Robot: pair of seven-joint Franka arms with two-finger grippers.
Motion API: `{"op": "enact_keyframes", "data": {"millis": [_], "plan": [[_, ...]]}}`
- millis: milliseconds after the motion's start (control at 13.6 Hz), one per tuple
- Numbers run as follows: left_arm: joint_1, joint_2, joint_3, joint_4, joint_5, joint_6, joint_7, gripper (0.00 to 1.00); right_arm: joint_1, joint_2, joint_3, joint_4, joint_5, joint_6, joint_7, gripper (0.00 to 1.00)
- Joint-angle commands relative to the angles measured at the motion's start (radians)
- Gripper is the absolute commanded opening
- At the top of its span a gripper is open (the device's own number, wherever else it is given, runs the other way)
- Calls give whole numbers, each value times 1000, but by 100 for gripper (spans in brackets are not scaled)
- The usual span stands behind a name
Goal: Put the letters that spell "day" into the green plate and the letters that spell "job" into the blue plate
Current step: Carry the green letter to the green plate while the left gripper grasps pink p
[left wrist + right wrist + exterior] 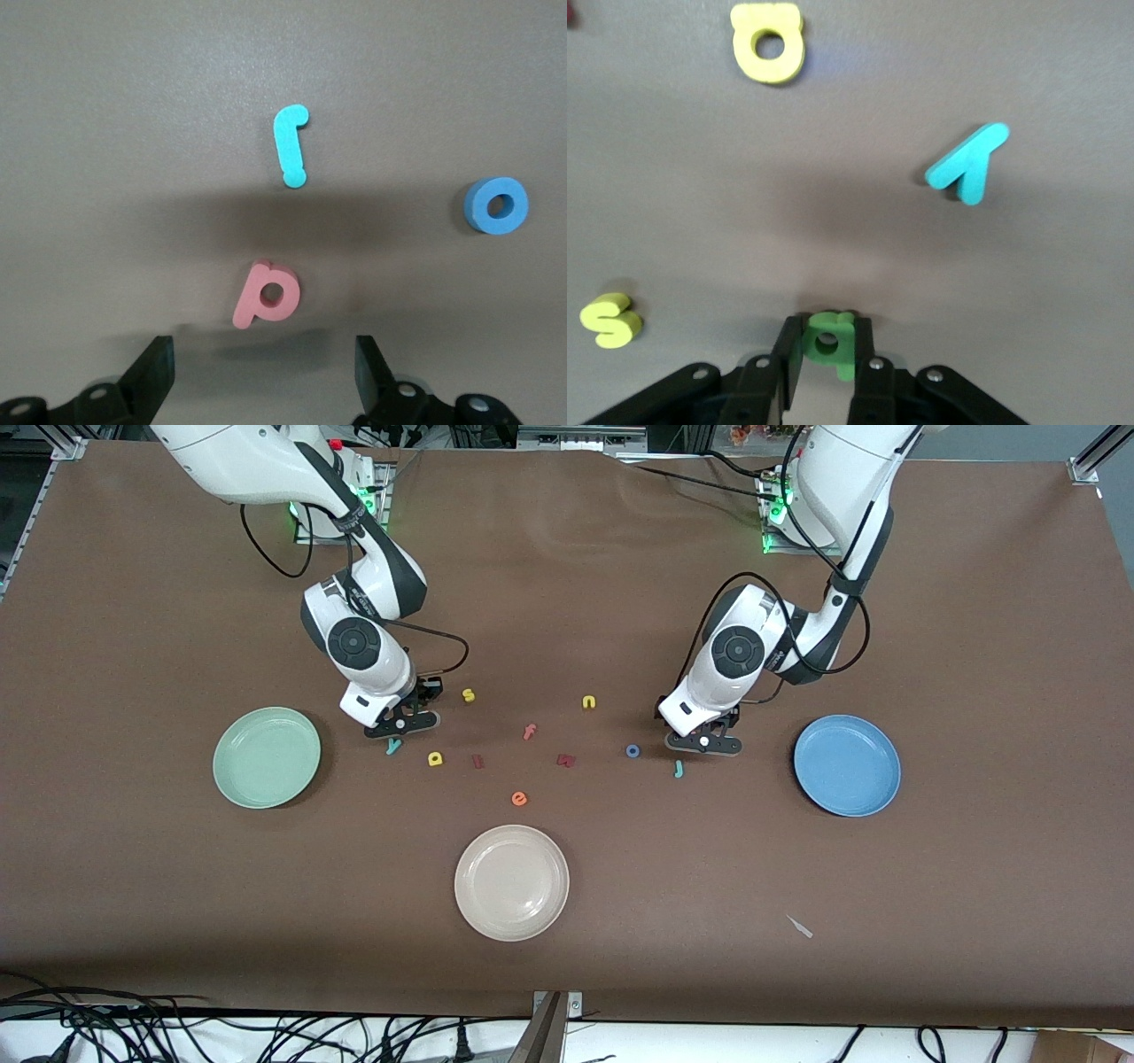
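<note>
Brown matte cloth covers the counter point(567, 974), with aluminium framing at its corners and loose black cables along the edge nearest the front camera.

Front view: round pale mint-green plate point(267, 757) toward the right arm's end, round medium-blue plate point(847, 765) toward the left arm's end, cream-white plate point(511, 882) between them and nearer the camera. Small foam letters lie scattered between the arms: yellow "s" point(469, 695), yellow "n" point(589, 702), orange "f" point(529, 732), orange "e" point(519, 799), yellow rounded "a" point(435, 759), blue ring "o" point(633, 751). The right tool point(400, 724) sits low over the counter, teal "y" point(393, 746) just beside it. The left tool point(705, 741) is low too, teal hooked "j" point(679, 769) just beside it, nearer the camera.

Left wrist view: left tool point(264, 372) fingers spread wide, nothing between them. The pinkish-red stem-and-bowl letter point(267, 294) lies flat on the counter just ahead of the fingertips; "j" point(291, 144) and "o" point(496, 205) lie farther out.

Right wrist view: right tool point(827, 347) fingers narrow, pinching the dark green stem-and-bowl letter point(830, 340). "y" point(967, 165), "a" point(769, 42) and "s" point(609, 320) lie apart on the counter.
</note>
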Motion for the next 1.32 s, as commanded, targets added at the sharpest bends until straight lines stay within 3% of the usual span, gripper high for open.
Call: {"op": "enact_keyframes", "data": {"millis": [0,366,440,513,733,879,1099,1172,1246], "plan": [[-9,-5,9,-5,-12,16,4,82,-7,-2,0,88,-2,-113,5,19],[-8,21,9,5,-17,37,12,76,-11,-9,-113,189,-2,-169,-2,19],[-9,30,9,3,-17,62,10,73,-15,-8,-138,195,-4,-169,-13,19],[-8,39,11,6,-17,66,10,64,-27,-6,-156,200,-4,-169,-42,19],[-8,41,14,23,-17,66,12,59,-137,8,-156,229,-5,-169,-194,19],[-8,41,14,28,-15,66,13,43,-194,31,-156,252,-5,-169,-303,19],[-8,41,14,29,-14,66,16,3,-237,84,-161,281,-12,-167,-406,21],[-6,41,15,34,-13,66,16,0,-252,106,-159,300,-12,-167,-409,35],[-5,35,25,35,-13,65,18,0,-254,115,-159,320,-4,-172,-404,78]]}}
